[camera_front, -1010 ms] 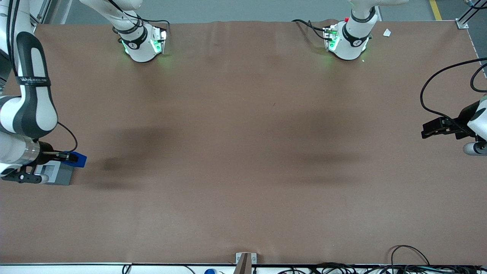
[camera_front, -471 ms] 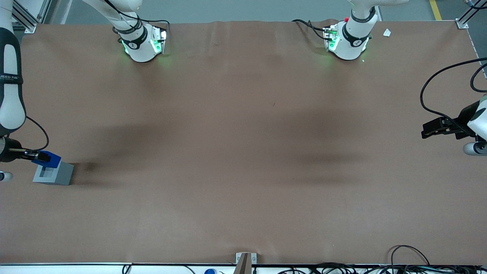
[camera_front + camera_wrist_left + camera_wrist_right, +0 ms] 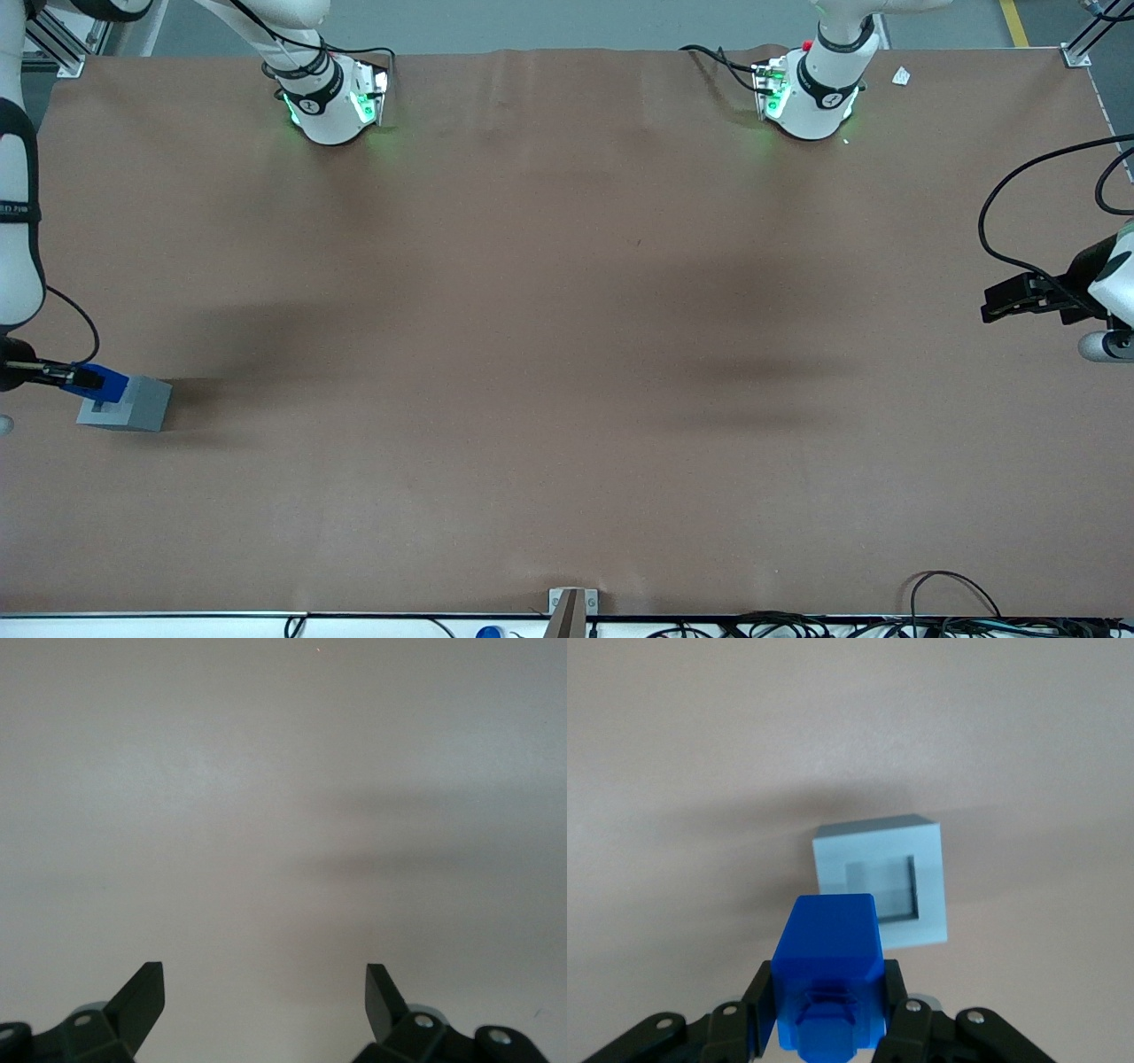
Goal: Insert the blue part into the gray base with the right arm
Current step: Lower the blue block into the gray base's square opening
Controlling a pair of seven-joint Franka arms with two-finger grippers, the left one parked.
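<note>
Your blue part (image 3: 827,973) is clamped in the pincer (image 3: 828,1010), a black finger (image 3: 759,1005) pressed against each of its sides, and it is held up off the tabletop (image 3: 567,354). In the front view the blue part (image 3: 102,382) hangs above the gray base (image 3: 128,403), over the edge of it toward the working arm's end of the tabletop. In the wrist view you can see the base's square recessed opening (image 3: 881,889) open and uncovered, with the part not yet in it. The right arm (image 3: 18,221) rises from the pincer (image 3: 66,377).
</note>
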